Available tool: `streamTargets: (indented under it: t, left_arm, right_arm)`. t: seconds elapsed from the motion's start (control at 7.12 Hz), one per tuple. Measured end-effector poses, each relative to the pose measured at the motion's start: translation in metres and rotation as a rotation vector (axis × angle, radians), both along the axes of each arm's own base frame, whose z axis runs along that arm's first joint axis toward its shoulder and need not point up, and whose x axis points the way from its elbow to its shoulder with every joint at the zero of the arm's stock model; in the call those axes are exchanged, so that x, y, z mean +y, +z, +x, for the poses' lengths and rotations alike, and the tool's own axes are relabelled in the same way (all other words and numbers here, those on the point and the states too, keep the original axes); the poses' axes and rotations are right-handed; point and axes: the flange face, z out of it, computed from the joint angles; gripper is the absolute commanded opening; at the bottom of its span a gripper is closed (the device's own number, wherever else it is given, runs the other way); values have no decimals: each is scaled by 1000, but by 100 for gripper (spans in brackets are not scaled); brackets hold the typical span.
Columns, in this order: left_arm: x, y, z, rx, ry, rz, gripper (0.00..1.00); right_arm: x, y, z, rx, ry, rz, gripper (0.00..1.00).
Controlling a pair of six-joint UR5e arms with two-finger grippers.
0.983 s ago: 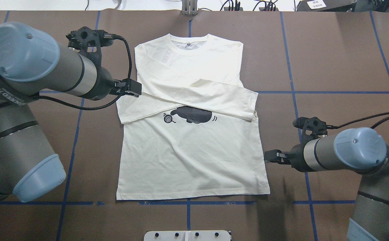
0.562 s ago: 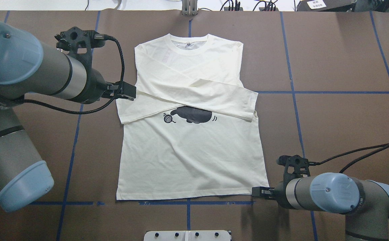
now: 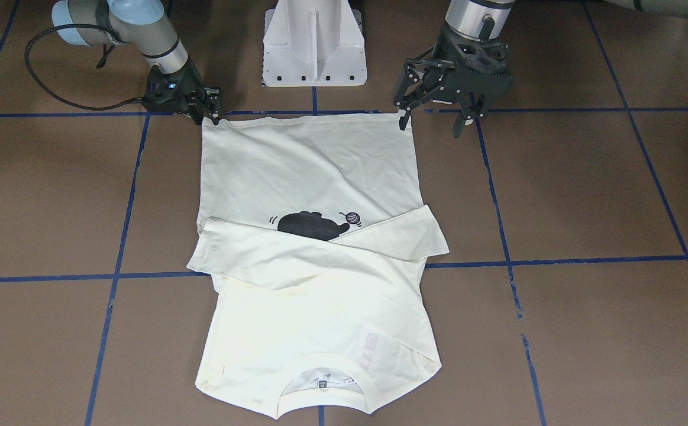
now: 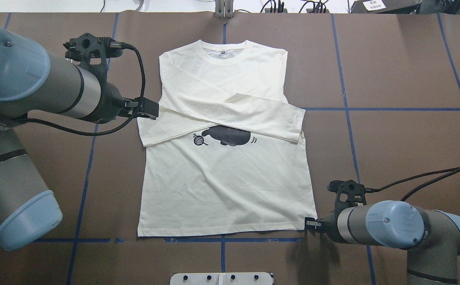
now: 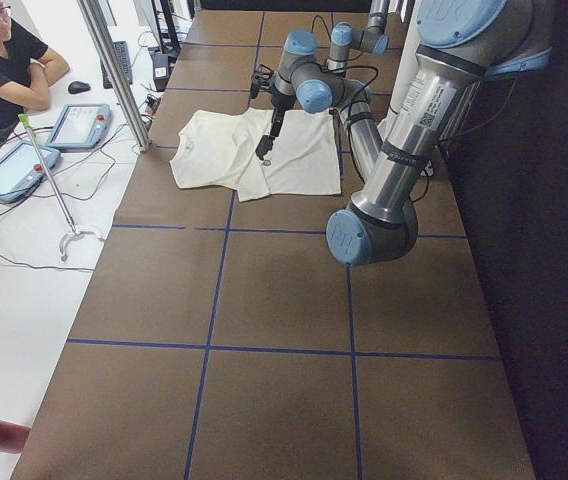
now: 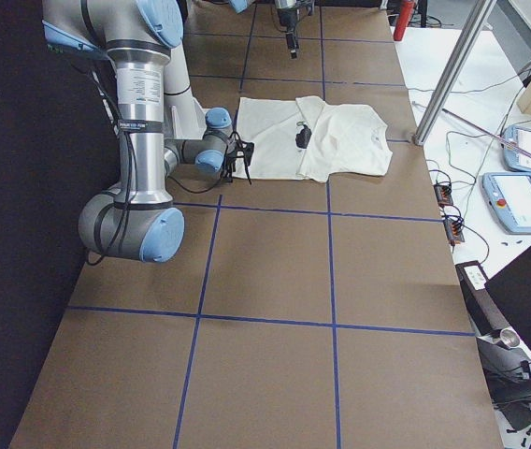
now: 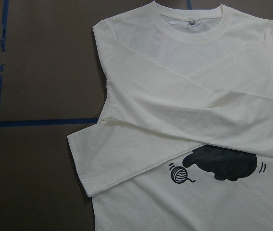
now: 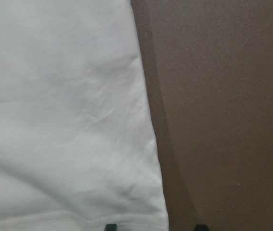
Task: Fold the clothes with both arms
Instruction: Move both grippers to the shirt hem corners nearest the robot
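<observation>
Cream-white long-sleeved shirt (image 4: 222,190), lying flat and print side up in the middle of the brown paper-covered table (image 4: 404,71), hem toward my base, collar away, both sleeves (image 4: 253,114) crossed over the chest. Nearest me is the change. Within the last second my right gripper (image 4: 309,224) has swung from beside the shirt's side seam on my right down to the hem corner, then closed the last small gap. It now sits low at that corner, jaws narrowly parted. In its wrist view one black fingertip (image 8: 110,226) is over the cloth's edge and the other over bare table, with nothing pinched yet. Further out, my left gripper (image 3: 430,130) has drawn back slightly from the sleeve fold on my left. It hangs high above that side, jaws wide and empty. I judge the sleeve stage done and the hem-to-collar fold being set up, with my right side ready to grip and my left yet to reach its own hem corner. As for writing, the black cat print (image 4: 228,136) and yarn ball (image 4: 199,139) show only below the crossed sleeves, and no lettering is visible there. A faint pinkish boxed mark (image 3: 372,343) shows through near one shoulder but is illegible. The small grey neck label (image 4: 223,52) is too small to read. Beyond the table's far edge lies a white paper label (image 4: 374,4), also unreadable.
</observation>
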Motion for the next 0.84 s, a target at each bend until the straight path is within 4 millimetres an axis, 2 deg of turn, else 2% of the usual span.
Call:
streamTargets:
  t: [0.14,0.7,0.84]
  left_arm:
    - [0,0,0,0,0,0,100]
    - [0,6,0,-9,-1,-5,100]
    - [0,7,0,-10,-1,-6,100]
  right_arm:
    - [-4,0,1,1,9,0,36]
    - [-8,-1,0,-3,14,-2,2]
    - [-9,-3,1,-5,13,-2,0]
